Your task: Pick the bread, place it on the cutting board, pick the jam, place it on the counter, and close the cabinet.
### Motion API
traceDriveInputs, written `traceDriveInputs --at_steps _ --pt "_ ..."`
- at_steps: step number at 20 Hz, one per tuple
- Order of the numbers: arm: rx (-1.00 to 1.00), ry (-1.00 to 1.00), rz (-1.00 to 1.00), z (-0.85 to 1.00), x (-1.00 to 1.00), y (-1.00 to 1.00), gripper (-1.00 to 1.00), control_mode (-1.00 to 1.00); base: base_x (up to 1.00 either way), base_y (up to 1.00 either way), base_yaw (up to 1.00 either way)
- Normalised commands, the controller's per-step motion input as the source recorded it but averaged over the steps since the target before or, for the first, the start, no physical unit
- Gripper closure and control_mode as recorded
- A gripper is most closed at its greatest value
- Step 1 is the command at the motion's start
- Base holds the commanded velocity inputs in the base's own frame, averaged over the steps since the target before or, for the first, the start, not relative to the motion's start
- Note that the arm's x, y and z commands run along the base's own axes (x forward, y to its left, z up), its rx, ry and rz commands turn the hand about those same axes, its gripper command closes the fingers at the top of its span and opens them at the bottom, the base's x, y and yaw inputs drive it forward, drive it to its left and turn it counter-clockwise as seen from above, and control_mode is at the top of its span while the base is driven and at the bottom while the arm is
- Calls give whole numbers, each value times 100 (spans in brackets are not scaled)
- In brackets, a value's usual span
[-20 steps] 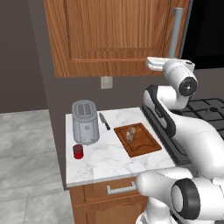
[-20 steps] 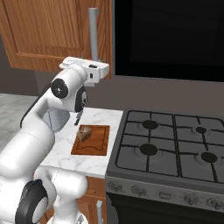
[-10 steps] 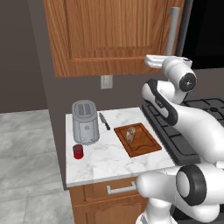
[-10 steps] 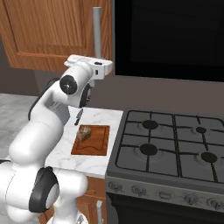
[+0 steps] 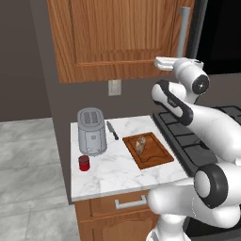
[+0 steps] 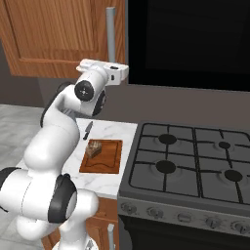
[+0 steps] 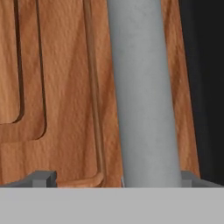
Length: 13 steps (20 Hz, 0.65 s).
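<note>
Your hand [image 7: 113,178] is gaping wide around the cabinet [image 5: 113,37] handle [image 7: 144,92]; bread [image 5: 140,144] is sitting on the cutting board [image 5: 157,157].

I see the cabinet's grey bar handle [image 7: 144,96] running down frame centre, over its panelled wood door [image 7: 57,87], dark gap right.
</note>
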Motion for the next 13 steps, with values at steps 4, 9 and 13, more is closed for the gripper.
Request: traceDriveInputs --at_steps 4,9,13 --pt "0 0 3 -1 28 0 -100 -100 0 0 0" --pt "0 0 3 0 26 0 -100 -100 0 0 0" --pt "0 0 3 0 23 0 -100 -100 0 0 0"
